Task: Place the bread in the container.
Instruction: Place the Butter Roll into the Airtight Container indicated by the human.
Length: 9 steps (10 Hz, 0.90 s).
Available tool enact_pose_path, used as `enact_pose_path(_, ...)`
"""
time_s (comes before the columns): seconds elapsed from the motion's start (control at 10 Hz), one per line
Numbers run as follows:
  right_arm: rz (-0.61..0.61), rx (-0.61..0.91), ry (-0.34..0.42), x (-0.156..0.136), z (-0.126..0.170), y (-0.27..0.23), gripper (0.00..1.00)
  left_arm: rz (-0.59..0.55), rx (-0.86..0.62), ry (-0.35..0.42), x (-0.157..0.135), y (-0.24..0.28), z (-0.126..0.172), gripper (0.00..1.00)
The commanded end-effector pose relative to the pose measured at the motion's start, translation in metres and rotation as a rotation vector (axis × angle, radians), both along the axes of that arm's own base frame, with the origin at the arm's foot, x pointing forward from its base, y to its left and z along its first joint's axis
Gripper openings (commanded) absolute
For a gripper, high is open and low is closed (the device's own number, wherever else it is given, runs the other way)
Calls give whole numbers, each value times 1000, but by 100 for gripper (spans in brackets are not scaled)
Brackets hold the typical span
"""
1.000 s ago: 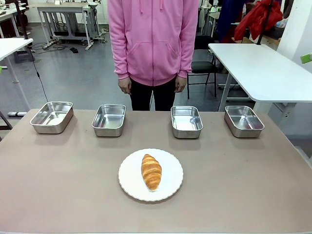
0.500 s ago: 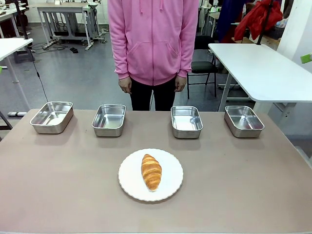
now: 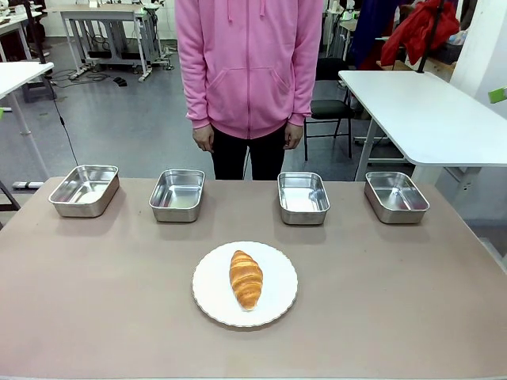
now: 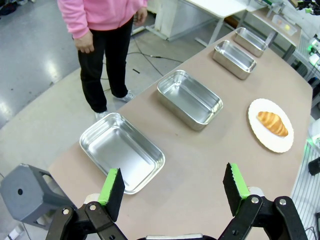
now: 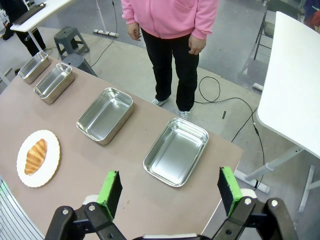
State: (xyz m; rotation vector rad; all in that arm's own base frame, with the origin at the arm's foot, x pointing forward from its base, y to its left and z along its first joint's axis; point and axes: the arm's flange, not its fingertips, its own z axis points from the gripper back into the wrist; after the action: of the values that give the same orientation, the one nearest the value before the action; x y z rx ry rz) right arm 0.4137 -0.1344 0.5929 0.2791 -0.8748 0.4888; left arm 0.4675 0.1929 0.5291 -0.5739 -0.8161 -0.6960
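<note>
- Here's the desk (image 3: 380,277), brown and wide, with a round white plate (image 3: 279,307) sitting on the robot's side, about midway across.
- The croissant (image 3: 246,279) lies on that plate, golden and ridged, one tip pointing across the desk at the person and the other back at the robot. It is in none of the pans.
- Four steel pans line the far edge: the far-left pan (image 3: 84,190), the second pan (image 3: 177,195), the third pan (image 3: 303,197) and the far-right pan (image 3: 396,196). All four are bare inside and well apart from one another.
- The plate sits opposite the gap between the second and third pans, apart from both.
- The person (image 3: 249,63), in a pink hooded top, stands behind the middle of the row, one hand (image 3: 203,139) and the other hand (image 3: 293,136) hanging at the sides, touching nothing.
- In the left wrist view the left jaws are spread wide, green pads (image 4: 111,186) far apart, with nothing between them. They are up above the desk's end, and the nearest pan (image 4: 122,151) lies just beyond.
- Farther along in that view, the plate and croissant (image 4: 272,123) lie off to the right.
- In the right wrist view the right jaws are spread wide too, pads (image 5: 111,192) clear of everything, above the other end of the desk with a pan (image 5: 176,151) below.
- There the croissant (image 5: 35,156) shows at the far left on its plate.
</note>
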Motion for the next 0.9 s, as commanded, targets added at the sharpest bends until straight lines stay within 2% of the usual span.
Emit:
enact_pose_path(0.0, 15, 9, -15, 1, -1, -1, 100, -9, 8, -8, -1, 1, -1, 100)
enact_pose_path(0.8, 15, 9, -15, 1, -1, -1, 100, -9, 8, -8, -1, 1, -1, 100)
